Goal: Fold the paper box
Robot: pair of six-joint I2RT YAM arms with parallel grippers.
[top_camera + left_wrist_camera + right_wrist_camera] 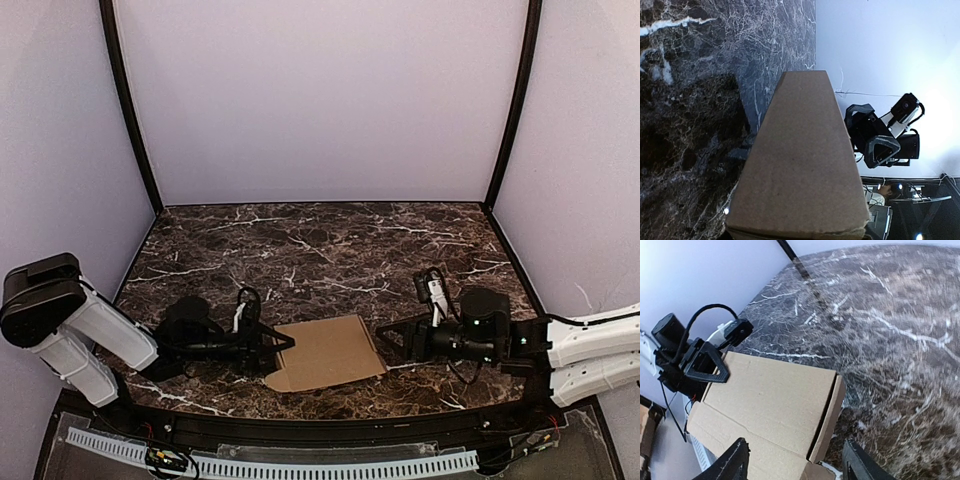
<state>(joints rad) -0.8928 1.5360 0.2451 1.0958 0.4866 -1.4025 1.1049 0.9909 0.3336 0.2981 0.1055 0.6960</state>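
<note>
The paper box (325, 352) is a brown cardboard piece held up near the table's front edge, between both grippers. My left gripper (280, 350) is at its left edge and looks shut on it. In the left wrist view the cardboard (800, 170) rises from the bottom and hides my own fingers. The right wrist view shows the box (770, 400) partly folded, with a narrow side wall (827, 412) turned down at its near end. My right gripper (797, 465) is open, just past the box's right end. It does not touch the box.
The dark marble table (330, 250) has lilac walls behind and at both sides, with black corner posts (130, 110). A black front rail and a white cable strip (270, 462) run along the near edge.
</note>
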